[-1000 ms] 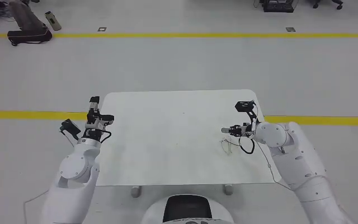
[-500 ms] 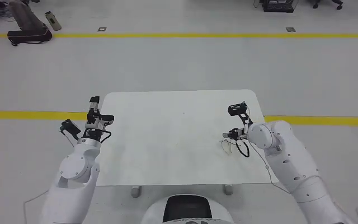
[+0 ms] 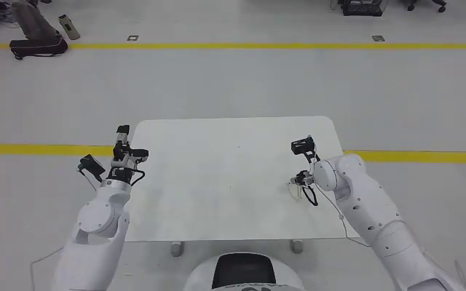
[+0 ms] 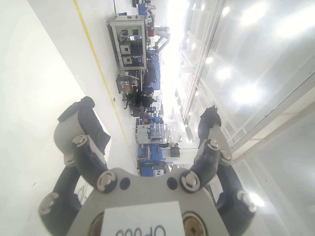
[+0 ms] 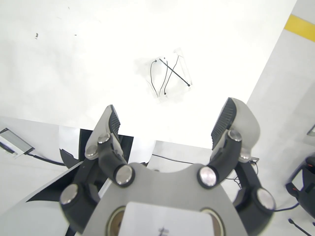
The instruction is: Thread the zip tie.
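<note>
Hanging near the zip ties (image 5: 174, 72), the right tool (image 5: 169, 114) gapes wide and empty, like the left tool (image 4: 147, 110).

One table (image 3: 218, 174), one clear holder (image 5: 183, 61), a few zip ties (image 5: 174, 72).
The single white table carries the one clear holder, and the black zip ties lie in it: one straight tie and at least two thinner curved ones, the exact tally unclear where they cross. Two grippers make up the count, the left gripper (image 4: 147, 119) and the right gripper (image 5: 167, 116), each with two fingers (image 5: 221, 121). Two yellow lines (image 3: 233, 46) mark the floor.
</note>
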